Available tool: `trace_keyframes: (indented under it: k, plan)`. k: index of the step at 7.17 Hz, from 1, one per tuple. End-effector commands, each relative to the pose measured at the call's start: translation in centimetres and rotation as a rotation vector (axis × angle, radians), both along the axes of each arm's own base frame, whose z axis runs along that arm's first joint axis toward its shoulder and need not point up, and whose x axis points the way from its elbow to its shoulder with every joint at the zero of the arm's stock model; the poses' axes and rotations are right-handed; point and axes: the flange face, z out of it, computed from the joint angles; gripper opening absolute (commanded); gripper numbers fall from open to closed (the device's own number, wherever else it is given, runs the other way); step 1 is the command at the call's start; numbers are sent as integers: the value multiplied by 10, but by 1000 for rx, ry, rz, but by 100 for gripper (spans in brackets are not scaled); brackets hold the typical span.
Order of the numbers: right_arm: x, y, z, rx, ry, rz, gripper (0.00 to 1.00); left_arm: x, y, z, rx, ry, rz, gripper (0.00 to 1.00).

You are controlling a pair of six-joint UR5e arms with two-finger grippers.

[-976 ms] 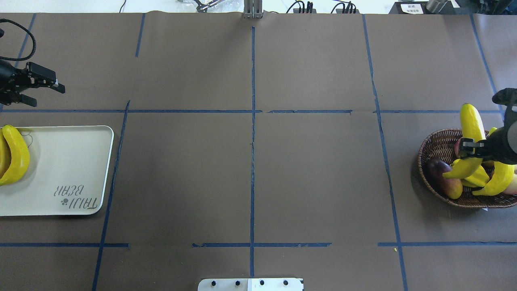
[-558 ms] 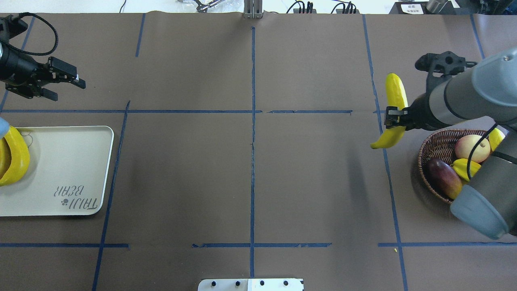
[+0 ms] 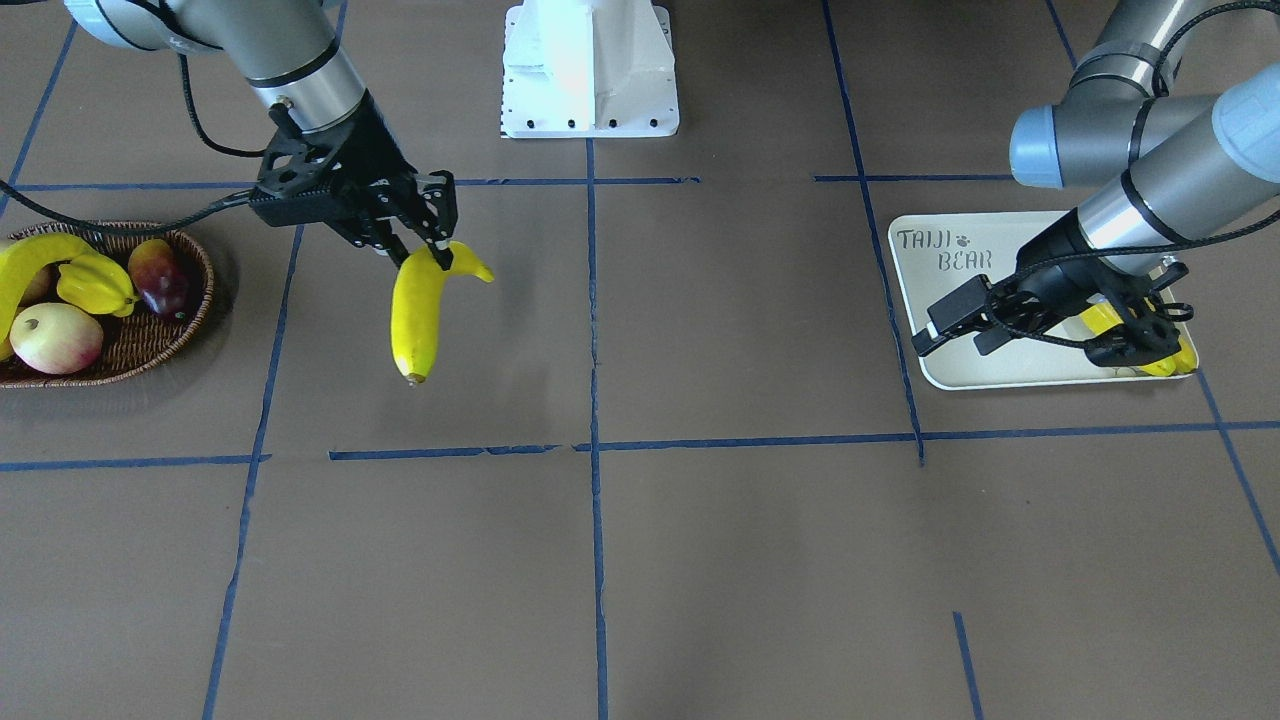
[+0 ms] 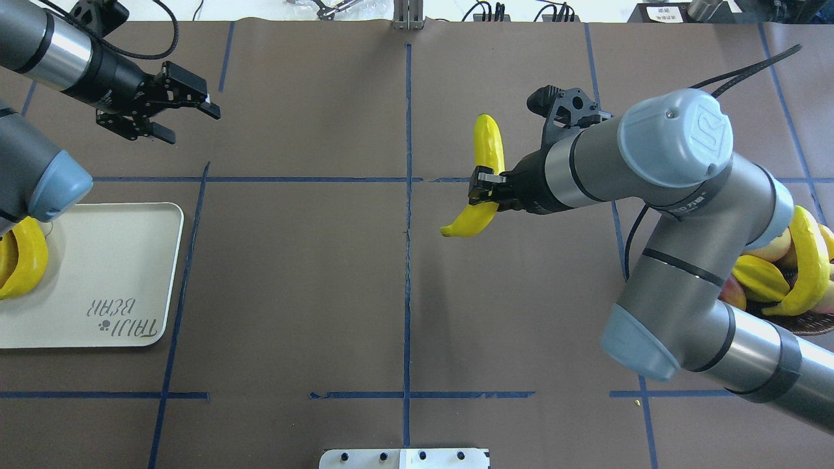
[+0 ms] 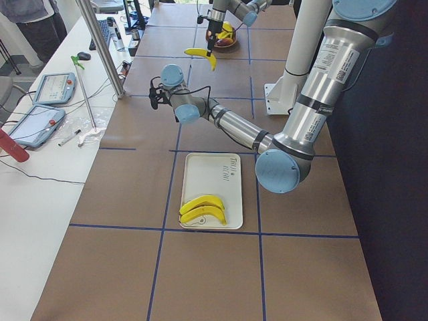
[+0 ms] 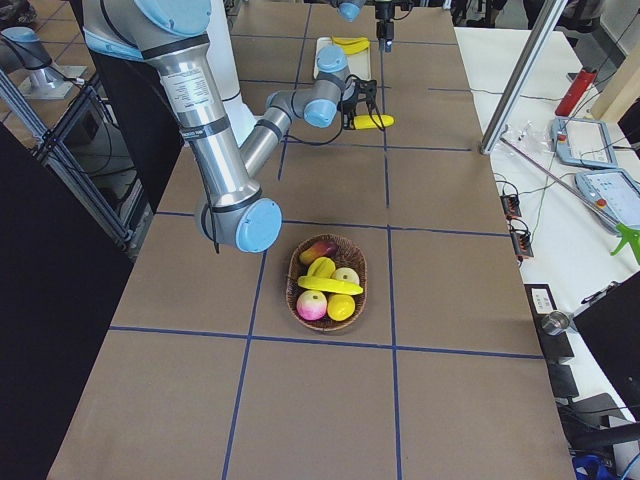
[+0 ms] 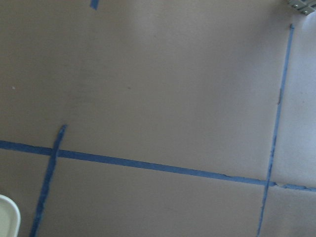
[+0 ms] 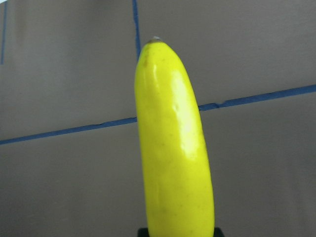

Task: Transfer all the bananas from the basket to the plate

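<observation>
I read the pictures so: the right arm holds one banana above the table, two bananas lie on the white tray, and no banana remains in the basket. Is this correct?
Not fully. One banana lies in the basket, as the front-facing view shows. The rest holds: the right arm's jaws hold another banana above the table, and two bananas lie on the white tray.

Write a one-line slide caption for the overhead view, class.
Right gripper holds a banana above the table middle; left gripper hovers open beyond the tray.
</observation>
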Motion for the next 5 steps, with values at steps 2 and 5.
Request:
trace_keyframes:
  k: [2, 5]
  plan:
    - [-74, 0, -24, 30, -197, -4, 2, 42, 6, -100, -84, 114, -6, 100]
    - [-94, 13, -59, 51, -232, 14, 2, 97, 26, -143, -120, 140, -41, 100]
